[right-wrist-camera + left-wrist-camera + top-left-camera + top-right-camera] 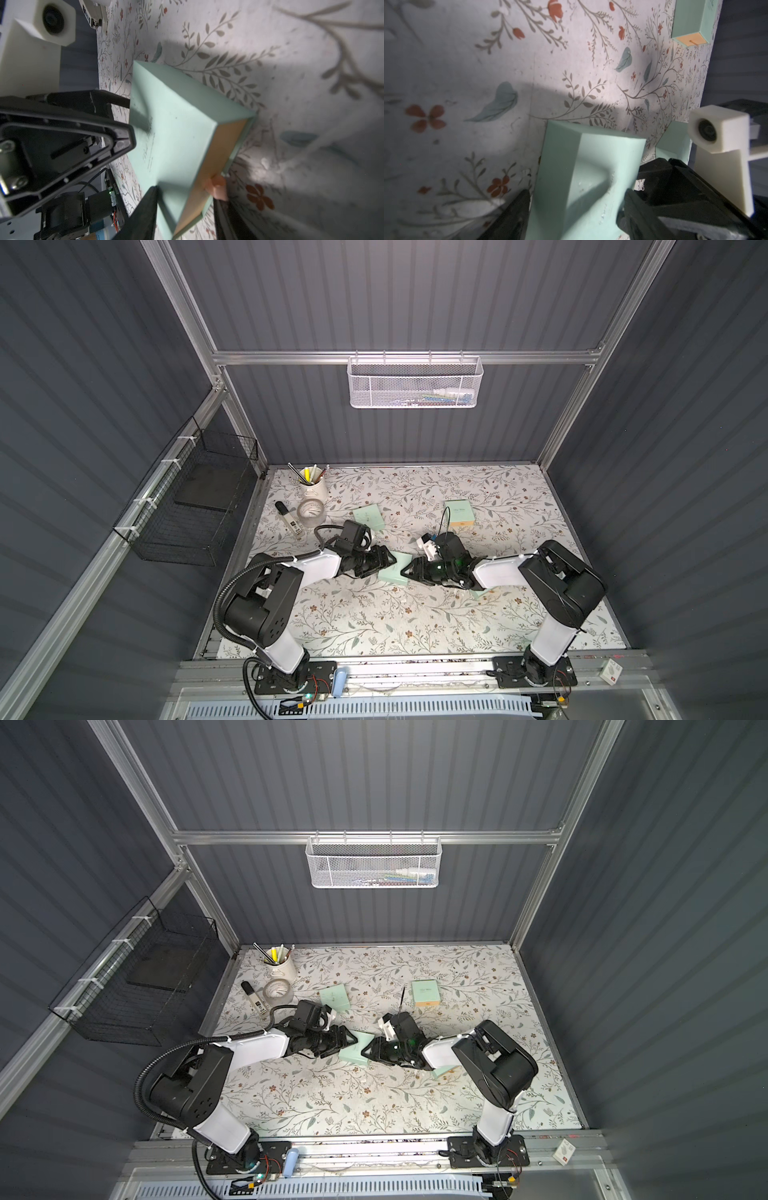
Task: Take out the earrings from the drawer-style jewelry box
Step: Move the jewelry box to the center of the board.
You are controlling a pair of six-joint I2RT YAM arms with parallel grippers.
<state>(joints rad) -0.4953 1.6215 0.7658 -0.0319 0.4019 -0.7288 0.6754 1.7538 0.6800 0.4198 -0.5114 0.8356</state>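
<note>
No earrings show in any view. My guess is they sit inside the mint-green cardboard drawer-style jewelry box (176,124), mid floral-print tabletop (374,630). Its drawer looks shut, with the tan drawer front (220,162) flush in the sleeve. Two pale specks (265,162) lie on the tabletop just beside the drawer end, but they're too blurred to call studs.

Handling, as a judgement:
- **Studs:** tiny, light, hard and smooth. They will likely roll or hop and be easy to lose on the busy print. Pinch one at a time with the fingertips, or tip them out of the opened drawer.
- **Box:** light, stiff card with smooth walls. It may slip or dent if squeezed hard. Hold the sleeve by its side walls and draw the tray out by the small peach pull tab (216,187) on the tan front.

Left hand (577,199): clamped across the sleeve, one finger on each side wall, at the end away from the drawer front.

Right hand (187,197): fingers apart, straddling the drawer-end corner, with the tab just beside one finger. Cannot tell if it pinches anything.

In both top views the hands face each other with the box between them. If the earrings are inside, they lie between the two hands, behind the tan front and nearer the right hand. Cannot tell whether the box rests on the tabletop or is lifted off it.
</note>
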